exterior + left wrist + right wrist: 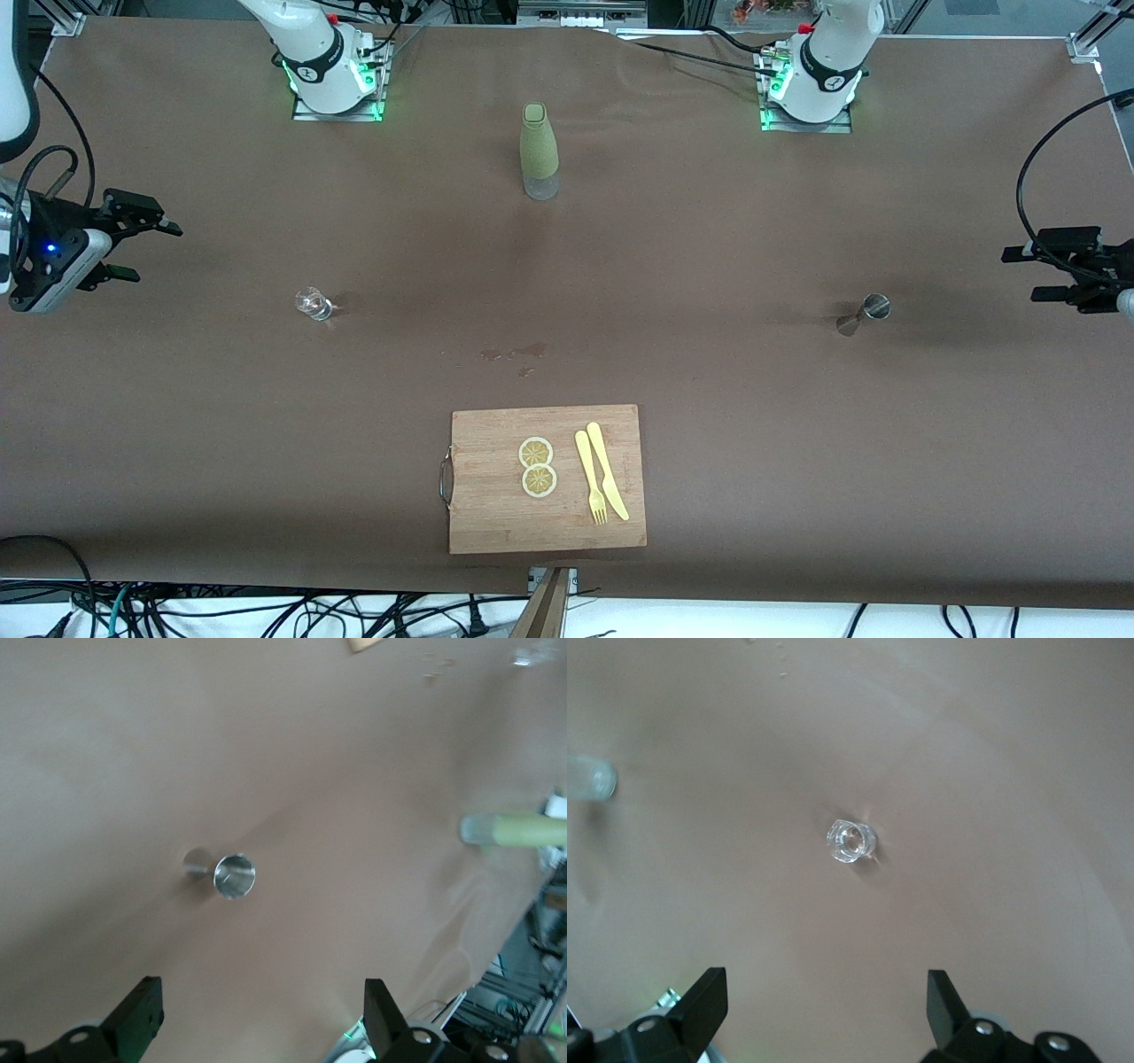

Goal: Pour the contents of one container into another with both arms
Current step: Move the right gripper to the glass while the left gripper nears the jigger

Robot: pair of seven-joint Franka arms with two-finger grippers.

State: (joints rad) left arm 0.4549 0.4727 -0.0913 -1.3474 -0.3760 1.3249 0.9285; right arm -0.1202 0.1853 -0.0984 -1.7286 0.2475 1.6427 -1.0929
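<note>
Black two-finger left gripper point(1050, 274): raised over the left arm's end of the table point(709, 221), jaws spread wide, empty. Its wrist view shows both fingers point(142, 1014) apart with bare cloth between them.

Black two-finger right gripper point(142, 250): raised over the right arm's end of the table, jaws spread wide, empty.

Landmark: wooden cutting board point(496, 496), at the table edge nearest the front camera, midway between the two ends; metal handle on its side toward the right arm's end.

Steel measuring cup point(868, 312): hourglass form, upright on the brown cloth, farther from the front camera than the cutting board, toward the left arm's end, near the left gripper but apart from it.

Glass cup point(314, 304): clear, small, upright on the cloth, farther from the camera than the cutting board, toward the right arm's end, well apart from the measuring cup.

Olive-green bottle point(538, 151): tall, clear base, upright, much farther from the camera than the cutting board, between the two arm bases.

On the cutting board: two lemon slices point(537, 466), touching; yellow fork point(589, 477) and yellow knife point(607, 470), side by side.

Wet spots point(514, 353): on the cloth just farther from the camera than the cutting board.
</note>
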